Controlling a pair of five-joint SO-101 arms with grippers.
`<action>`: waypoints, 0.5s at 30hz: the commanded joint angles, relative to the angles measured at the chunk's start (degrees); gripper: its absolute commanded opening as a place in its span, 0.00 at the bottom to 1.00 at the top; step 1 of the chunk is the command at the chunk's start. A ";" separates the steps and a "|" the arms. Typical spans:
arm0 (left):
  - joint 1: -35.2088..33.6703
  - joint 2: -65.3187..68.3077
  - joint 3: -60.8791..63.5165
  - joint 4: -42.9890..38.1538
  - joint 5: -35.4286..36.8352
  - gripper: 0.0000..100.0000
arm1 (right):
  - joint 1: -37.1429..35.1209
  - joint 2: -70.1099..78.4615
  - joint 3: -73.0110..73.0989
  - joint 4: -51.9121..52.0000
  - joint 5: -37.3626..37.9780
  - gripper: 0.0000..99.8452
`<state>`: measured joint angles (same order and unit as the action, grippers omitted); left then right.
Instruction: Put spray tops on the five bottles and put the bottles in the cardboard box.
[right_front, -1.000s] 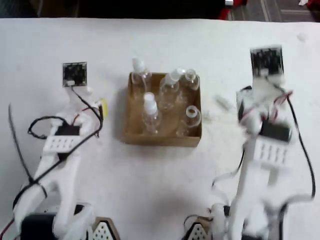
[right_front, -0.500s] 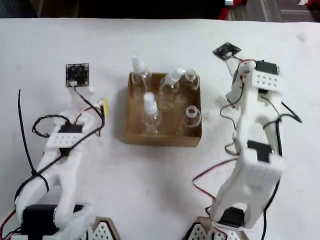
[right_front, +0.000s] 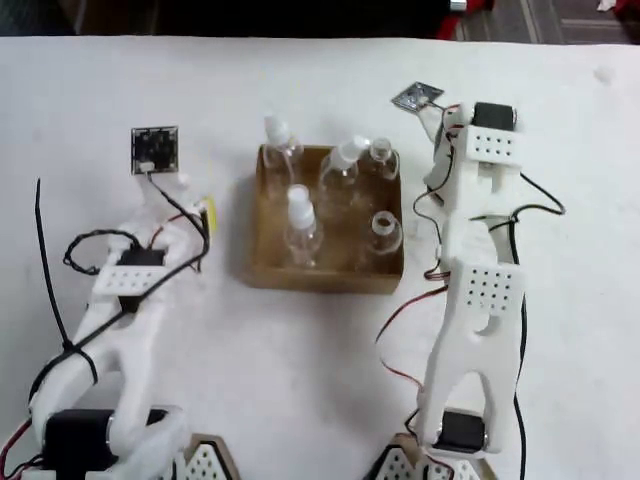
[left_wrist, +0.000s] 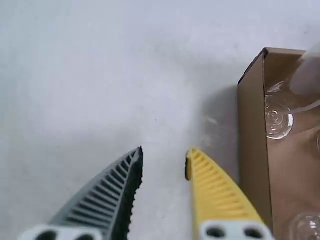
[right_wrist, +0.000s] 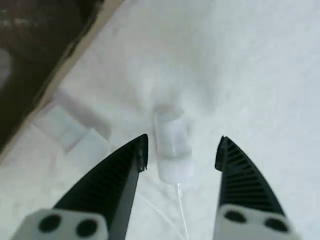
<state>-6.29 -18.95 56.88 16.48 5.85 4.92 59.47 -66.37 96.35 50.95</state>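
The cardboard box (right_front: 262, 268) sits mid-table and holds several clear bottles. Three of them wear white spray tops, one being the bottle (right_front: 300, 228) at the front left. Two stand with open necks, one at the front right (right_front: 384, 232) and one at the back right (right_front: 381, 158). My right gripper (right_wrist: 181, 145) is open just over the table beside the box's right side, and a loose white spray top (right_wrist: 172, 147) lies between its fingers. A second loose top (right_wrist: 67, 125) lies nearer the box wall (right_wrist: 70, 60). My left gripper (left_wrist: 165, 152) hangs open over bare table left of the box (left_wrist: 252, 145).
White cloth covers the table (right_front: 320, 340). My right arm (right_front: 478, 250) stretches along the box's right side. The left arm (right_front: 130, 290) and its cables sit at the left. Both arm bases stand at the near edge.
My right arm has swung from the far right in toward the box and stretched forward, covering the loose tops in the high view. The left arm has barely shifted.
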 joint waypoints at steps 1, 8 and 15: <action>-0.40 -0.31 -3.43 -1.14 -0.62 0.14 | 0.13 3.21 -6.07 1.27 0.53 0.17; -0.40 -0.31 -3.43 -1.14 -0.62 0.14 | 0.04 4.79 -6.86 0.84 0.53 0.04; -0.40 -0.31 -3.43 -1.14 -0.62 0.14 | 2.42 4.62 -13.10 -0.04 0.18 0.02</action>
<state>-6.29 -18.95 56.88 16.48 5.85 5.19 65.19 -71.74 96.35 51.03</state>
